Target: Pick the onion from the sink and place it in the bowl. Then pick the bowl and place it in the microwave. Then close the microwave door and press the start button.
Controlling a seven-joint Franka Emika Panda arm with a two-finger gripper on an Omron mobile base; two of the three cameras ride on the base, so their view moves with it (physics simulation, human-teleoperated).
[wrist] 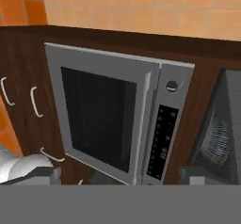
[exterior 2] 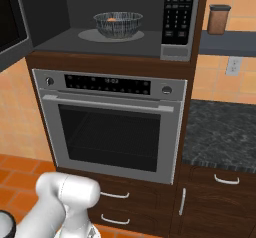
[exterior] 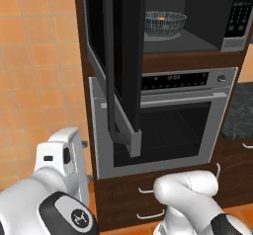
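The clear glass bowl (exterior: 165, 25) (exterior 2: 118, 24) stands inside the microwave (exterior: 197, 39) (exterior 2: 65, 39), with the small orange onion (exterior: 163, 18) (exterior 2: 112, 19) lying in it. The black microwave door (exterior: 123, 56) (exterior 2: 10, 22) hangs wide open to the left, its dark bar handle (exterior: 110, 81) facing outward. The keypad strip (exterior: 237, 17) (exterior 2: 177, 12) runs along the microwave's right side. My gripper (wrist: 124, 175) is open and holds nothing, its fingertips (wrist: 47, 175) far apart. It hangs low and faces the oven front, well below the microwave. The sink is out of view.
A steel-fronted oven (exterior: 163, 125) (exterior 2: 110, 127) (wrist: 103, 115) sits under the microwave, with dark wood drawers (exterior 2: 115, 202) below it. A dark stone counter (exterior 2: 220, 132) lies to the right, and a brown canister (exterior 2: 219, 19) stands on a shelf above it.
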